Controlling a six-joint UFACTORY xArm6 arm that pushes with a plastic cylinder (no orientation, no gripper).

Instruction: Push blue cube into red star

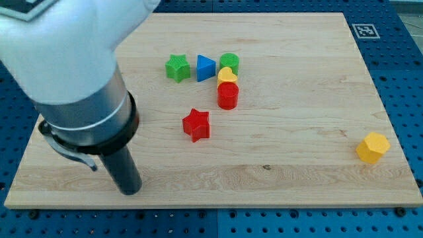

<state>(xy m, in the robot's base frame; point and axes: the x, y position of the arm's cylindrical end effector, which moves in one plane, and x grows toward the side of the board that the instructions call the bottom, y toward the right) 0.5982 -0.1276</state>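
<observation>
The red star (196, 124) lies near the middle of the wooden board (297, 165). The only blue block (205, 68) in view looks wedge-shaped and sits above the red star, in a tight group between a green star (177, 67) and a green cylinder (229, 63). My tip (131, 191) rests on the board at the view's lower left. It is well left of and below the red star, apart from every block. The thick arm above it covers the board's upper left.
A yellow heart (227, 76) and a red cylinder (228, 96) stand just right of and below the blue block. A yellow hexagon (373, 147) lies alone near the board's right edge. A blue pegboard surrounds the board.
</observation>
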